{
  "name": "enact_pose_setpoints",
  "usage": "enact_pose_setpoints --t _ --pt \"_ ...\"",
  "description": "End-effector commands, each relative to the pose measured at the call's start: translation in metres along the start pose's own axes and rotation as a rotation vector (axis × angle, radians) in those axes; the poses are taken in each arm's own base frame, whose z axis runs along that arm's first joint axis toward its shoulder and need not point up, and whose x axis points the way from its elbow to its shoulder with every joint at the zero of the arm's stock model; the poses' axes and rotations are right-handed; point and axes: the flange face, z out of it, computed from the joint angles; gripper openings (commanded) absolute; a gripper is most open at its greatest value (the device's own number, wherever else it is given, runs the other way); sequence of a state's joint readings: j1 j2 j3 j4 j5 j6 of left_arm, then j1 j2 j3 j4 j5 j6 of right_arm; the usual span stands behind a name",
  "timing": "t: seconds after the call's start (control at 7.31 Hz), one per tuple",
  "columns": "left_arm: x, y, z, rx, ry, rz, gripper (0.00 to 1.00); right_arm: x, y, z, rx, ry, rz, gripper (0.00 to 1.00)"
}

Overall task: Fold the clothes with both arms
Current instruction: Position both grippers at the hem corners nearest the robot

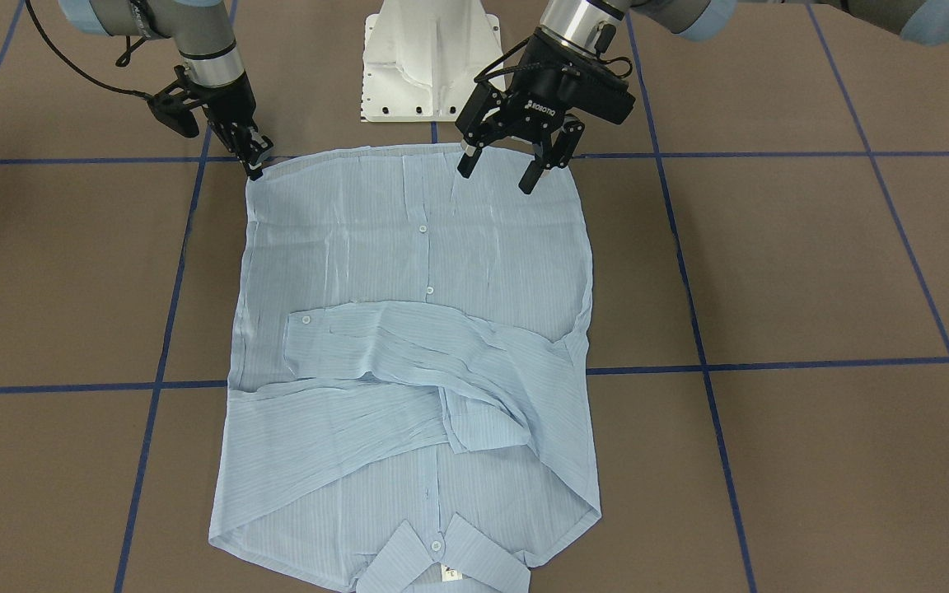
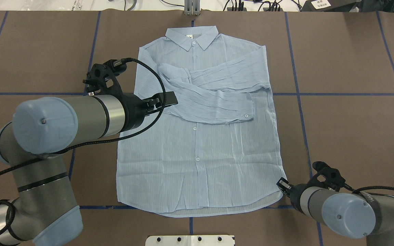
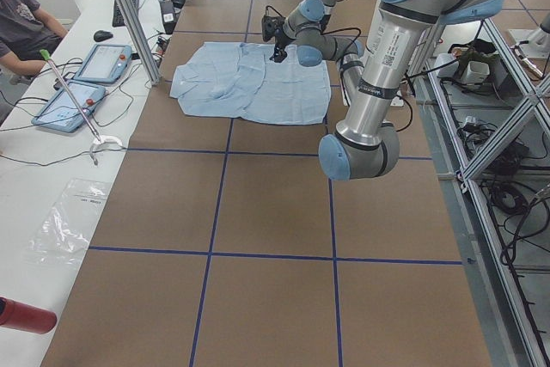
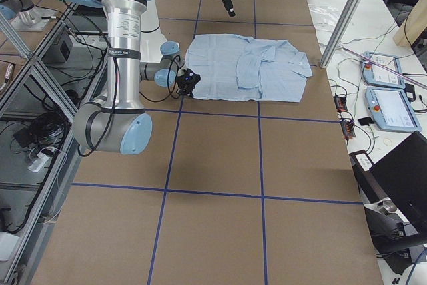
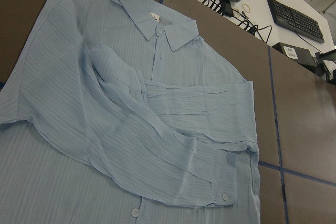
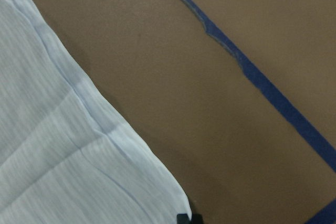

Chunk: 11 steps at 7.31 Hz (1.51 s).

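- Left arm [image 2: 80, 116]: smooth silver-grey tube with pale blue caps and a black cable looped along it, coming in from the left.
- Left gripper [image 1: 497, 177]: black, two-fingered, raised well clear above the shirt's left half. Fingers spread wide, holding nothing.
- Shirt [image 2: 200, 153]: pale blue, thin, finely striped, lightly creased. Spread flat and front-up in the middle of the table, with the hem near the robot.
- Collar [image 2: 192, 37]: pointed and buttoned, at the far end, with a tiny white label inside.
- Sleeves [image 2: 217, 99]: both folded across the chest, overlapping in soft pleats. Upper cuff ends toward the right with one white button.
- Buttons [image 2: 197, 159]: small, round, white, in a line down the front.
- Right gripper [image 1: 254, 165]: black, low at the hem's right corner, fingers drawn together with the tips touching that corner. Cloth is pinched between them.
- Right arm [image 2: 347, 208]: same grey tube and blue caps, low at the near right.
- Table [image 2: 347, 130]: matte brown sheet, marked into squares by blue tape [image 2: 351, 94]. Tape edge ragged in the right wrist view.
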<state>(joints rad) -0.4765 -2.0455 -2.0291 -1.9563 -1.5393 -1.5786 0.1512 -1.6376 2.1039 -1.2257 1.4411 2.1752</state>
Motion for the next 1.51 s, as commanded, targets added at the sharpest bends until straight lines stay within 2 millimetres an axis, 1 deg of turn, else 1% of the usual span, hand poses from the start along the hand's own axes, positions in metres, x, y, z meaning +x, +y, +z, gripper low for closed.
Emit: enact_pose_setpoints --t 0.0,0.14,0.27,0.41,0.55,0.68,0.82,0.96,1.09,1.23,1.37 --pt "-0.049 0.029 0.021 -0.049 -0.167 -0.038 1.00 -0.007 0.000 -0.019 -0.019 -0.025 0.007 0.00" --pt "-0.080 0.059 0.029 -0.094 -0.228 -0.021 0.99 -0.008 0.000 -0.025 -0.016 -0.016 0.005 0.00" --pt "-0.113 0.082 0.032 -0.121 -0.288 -0.043 0.93 -0.009 0.000 -0.028 -0.015 -0.014 0.005 0.00" --pt "-0.139 0.101 0.032 -0.145 -0.340 -0.059 0.87 -0.009 0.001 -0.029 -0.016 -0.016 0.005 0.00" --pt "-0.164 0.111 0.032 -0.153 -0.391 -0.083 0.74 -0.010 0.001 -0.030 -0.017 -0.019 0.006 0.00" --pt "-0.174 0.124 0.033 -0.167 -0.417 -0.116 0.68 -0.011 -0.001 -0.030 -0.014 -0.021 0.009 0.00" --pt "-0.183 0.148 0.036 -0.189 -0.445 -0.146 0.64 -0.009 -0.001 -0.029 -0.012 -0.017 0.007 0.00" --pt "-0.180 0.160 0.035 -0.205 -0.445 -0.163 0.60 -0.010 -0.002 -0.030 -0.012 -0.019 0.009 0.00" --pt "-0.181 0.173 0.036 -0.220 -0.451 -0.171 0.59 -0.010 -0.001 -0.030 -0.014 -0.019 0.008 0.00" --pt "-0.185 0.184 0.035 -0.235 -0.460 -0.160 0.54 -0.010 -0.001 -0.030 -0.014 -0.019 0.008 0.00" --pt "-0.185 0.184 0.036 -0.235 -0.462 -0.160 0.49 -0.010 -0.001 -0.030 -0.013 -0.020 0.009 0.00"
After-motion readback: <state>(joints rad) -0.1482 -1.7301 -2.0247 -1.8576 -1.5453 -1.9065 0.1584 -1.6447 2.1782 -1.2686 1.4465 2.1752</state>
